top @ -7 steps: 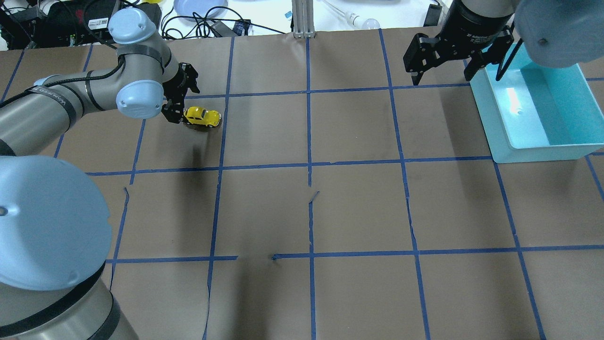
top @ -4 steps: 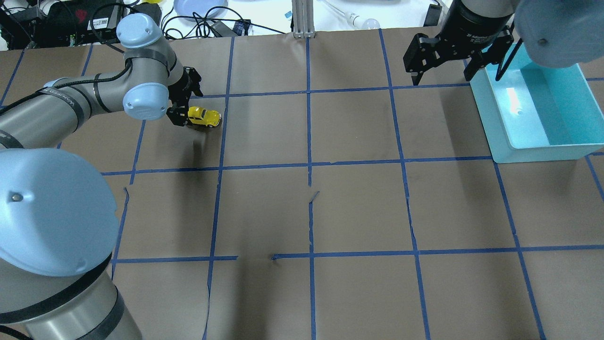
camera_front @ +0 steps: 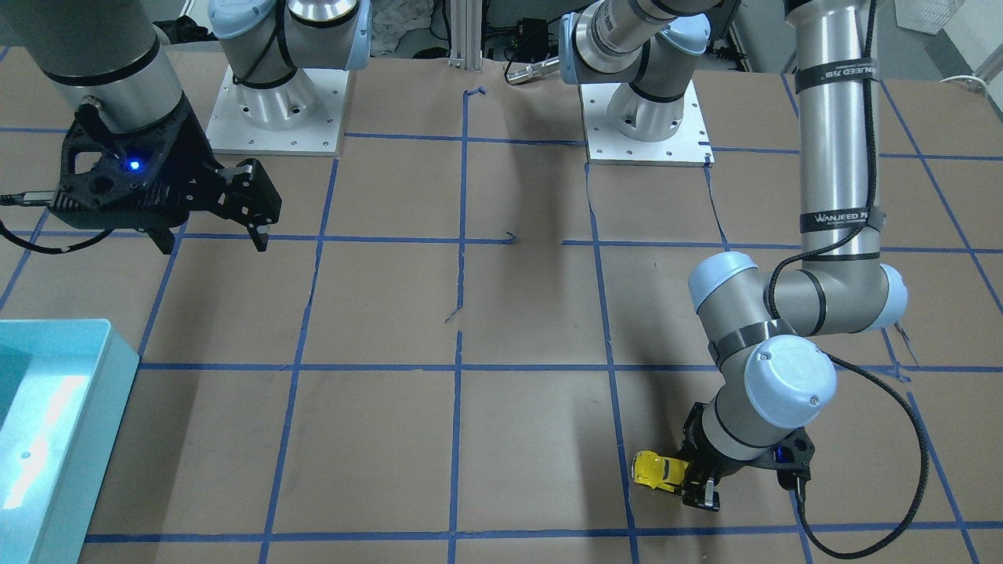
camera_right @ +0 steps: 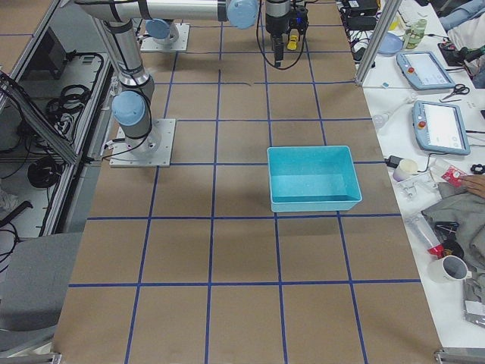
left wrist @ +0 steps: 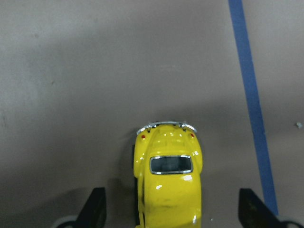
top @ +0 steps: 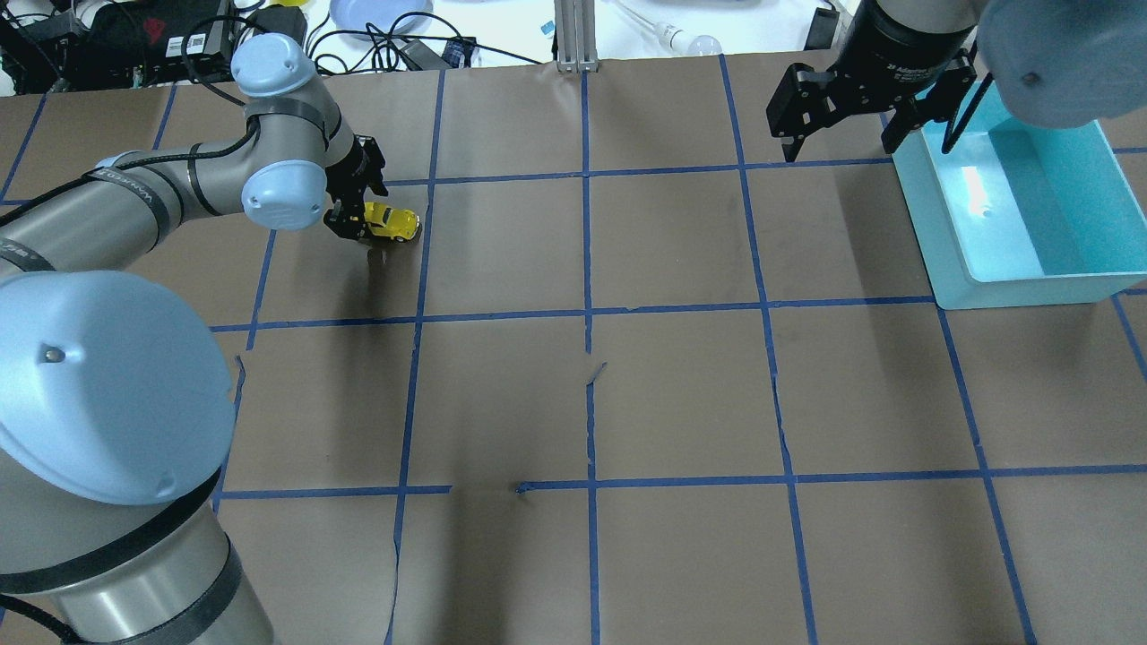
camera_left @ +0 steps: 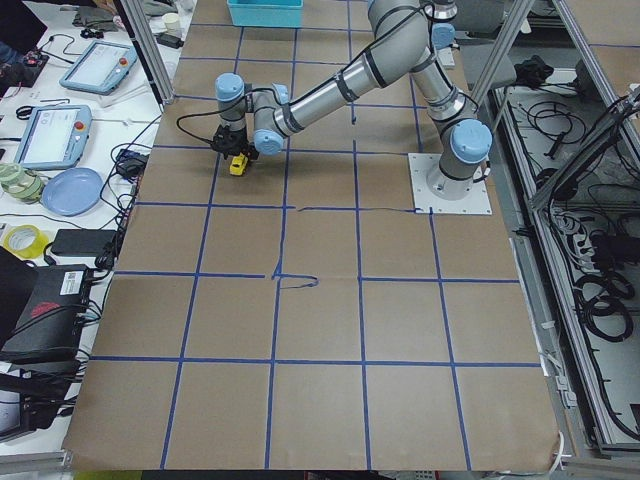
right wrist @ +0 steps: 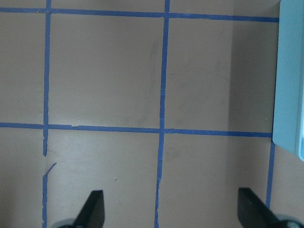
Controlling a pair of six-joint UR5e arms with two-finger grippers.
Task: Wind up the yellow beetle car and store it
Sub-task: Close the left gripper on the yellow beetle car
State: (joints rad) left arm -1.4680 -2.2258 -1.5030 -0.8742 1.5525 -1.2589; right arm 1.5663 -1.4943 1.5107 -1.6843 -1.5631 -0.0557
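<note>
1. Between the widely spread fingers of the left gripper (left wrist: 173,213) sits the yellow beetle car (left wrist: 168,185). It is glossy and rounded, with a chrome bumper and a dark window. A gap shows on each side of it, and its wheels rest on the table (top: 681,394).
2. That arm stretches far out, its wrist bent low over the surface. A black strap on its silver tube reads "WANJEED".
3. Matte brown paper covers the table, crossed by a grid of blue tape (top: 589,269) and torn in places.
4. Well apart, the right gripper (top: 842,143) hangs with its jaws wide, just beside a smooth turquoise bin (top: 950,260). The white lettering on it is too small to read.
</note>
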